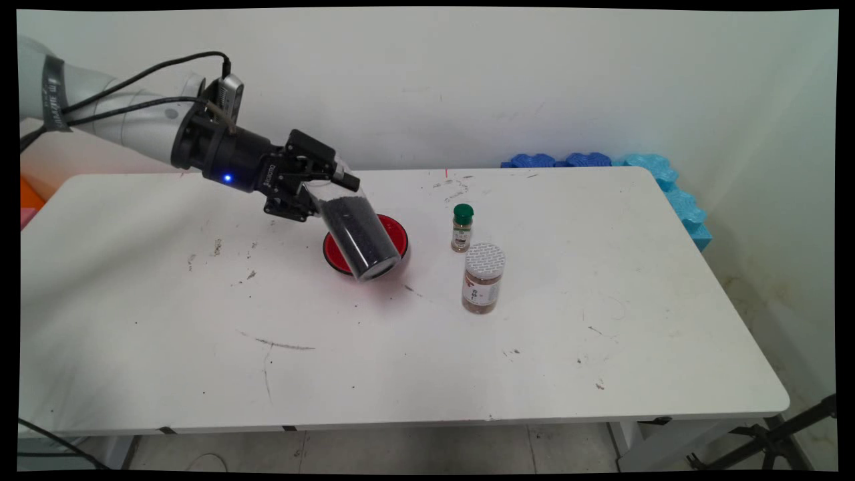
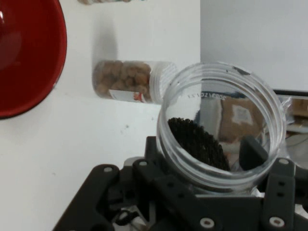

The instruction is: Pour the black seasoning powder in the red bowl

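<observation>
— Pincer (image 1: pixel 320 190) state?

— Clenched on a clear plastic jar (image 1: pixel 354 234), gripped near its open end. In the hand view its fingers (image 2: pixel 252 151) press the jar's sides just below the threaded rim, and the mouth (image 2: pixel 221 120) faces the camera, lid off.

— How does the jar sit?

— Tilted steeply, its closed bottom down and toward the near side of the table (image 1: pixel 401 361), its mouth up by the pincer. Dark, fine black grains (image 2: pixel 195 142) fill most of it and lie heaped against the lower wall.

— What lies under it?

— A red bowl (image 1: pixel 397 237) stands on the table directly behind and below the jar, which covers much of it in the main view. Whether the jar's bottom touches the bowl or the table, I cannot tell. The hand view shows the bowl's red inside at the upper left.

— And farther out?

— To the right of the bowl, a small spice bottle (image 1: pixel 461 228) with a green cap stands upright. Just beside it, nearer the camera, stands a wider jar (image 1: pixel 482 278) with a white lid, brown contents and a label. In the hand view that one appears sideways, filled with brown lumps. Blue foam pieces (image 1: pixel 661 180) sit at the table's far right corner against the wall.
</observation>
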`<state>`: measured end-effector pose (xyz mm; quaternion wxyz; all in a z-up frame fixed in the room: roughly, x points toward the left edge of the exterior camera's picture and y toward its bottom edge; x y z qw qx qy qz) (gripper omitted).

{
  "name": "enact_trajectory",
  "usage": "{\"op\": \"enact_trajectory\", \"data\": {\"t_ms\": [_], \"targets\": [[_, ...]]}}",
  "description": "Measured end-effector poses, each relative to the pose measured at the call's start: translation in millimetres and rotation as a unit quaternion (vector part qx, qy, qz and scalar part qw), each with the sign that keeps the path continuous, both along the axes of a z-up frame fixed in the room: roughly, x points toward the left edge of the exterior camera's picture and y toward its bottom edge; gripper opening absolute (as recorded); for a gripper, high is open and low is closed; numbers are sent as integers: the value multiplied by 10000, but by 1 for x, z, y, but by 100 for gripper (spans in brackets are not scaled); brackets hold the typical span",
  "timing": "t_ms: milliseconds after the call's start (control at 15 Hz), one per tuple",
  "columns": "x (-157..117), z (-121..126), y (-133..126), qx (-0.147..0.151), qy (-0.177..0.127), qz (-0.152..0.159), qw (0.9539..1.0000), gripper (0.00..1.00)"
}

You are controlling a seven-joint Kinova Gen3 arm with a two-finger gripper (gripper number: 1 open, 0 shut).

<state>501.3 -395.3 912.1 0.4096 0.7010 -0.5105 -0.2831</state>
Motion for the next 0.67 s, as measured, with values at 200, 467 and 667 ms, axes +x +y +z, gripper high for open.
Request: {"op": "enact_trajectory", "data": {"t_ms": [200,467,667], "targets": [[-1,0,-3,265,155,155,9994,0],[-4,-2,-5,576,306,273,9975,0],[-6,-4,-6,696,345,306,9965,0]]}}
